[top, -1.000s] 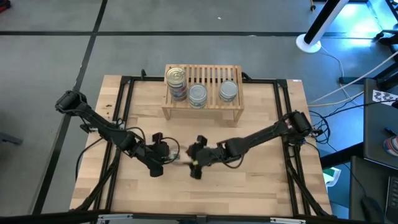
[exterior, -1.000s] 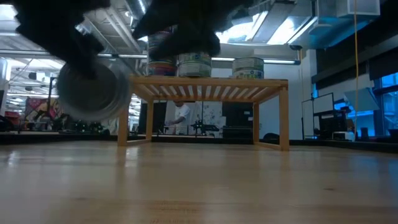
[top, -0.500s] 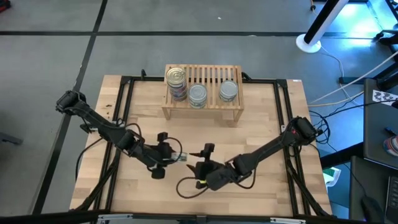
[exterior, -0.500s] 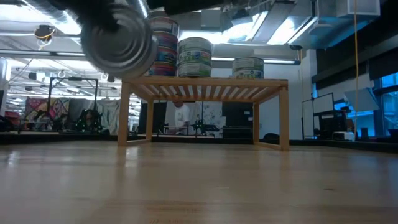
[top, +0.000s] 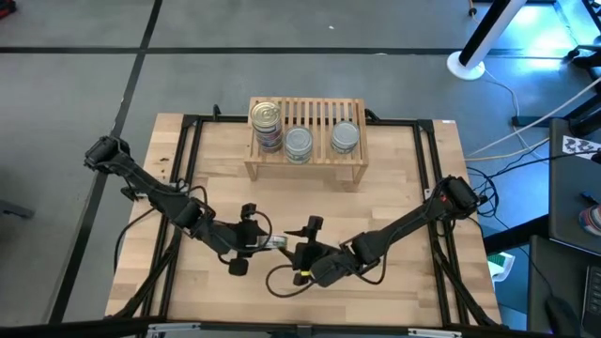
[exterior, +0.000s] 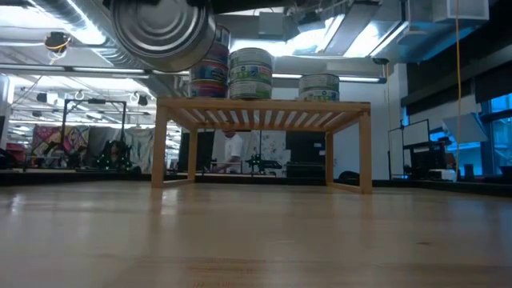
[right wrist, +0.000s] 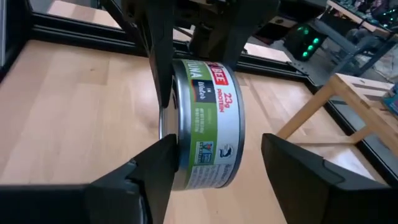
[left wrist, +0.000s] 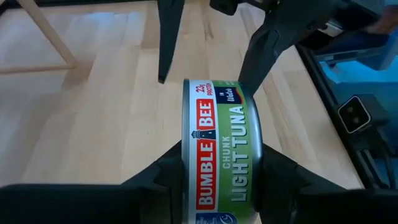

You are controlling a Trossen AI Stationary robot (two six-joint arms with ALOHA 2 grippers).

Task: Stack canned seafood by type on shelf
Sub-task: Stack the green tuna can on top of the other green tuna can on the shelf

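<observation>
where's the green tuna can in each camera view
High view: tuna can low centre, in the left gripper.
Low view: top left, its round end facing the camera.
Left wrist view: centre, between the fingers.
Right wrist view: centre.
Shared landmark: the shelf.

The left gripper (top: 255, 237) is raised near the counter's middle, fingers (left wrist: 171, 168) clamped tight. Facing it, the right gripper (top: 299, 252) has fingers (right wrist: 158, 155) spread apart.

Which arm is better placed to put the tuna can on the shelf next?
Left. Its end effector grips the tuna can clear of the table; the right end effector is open beside it.
</observation>
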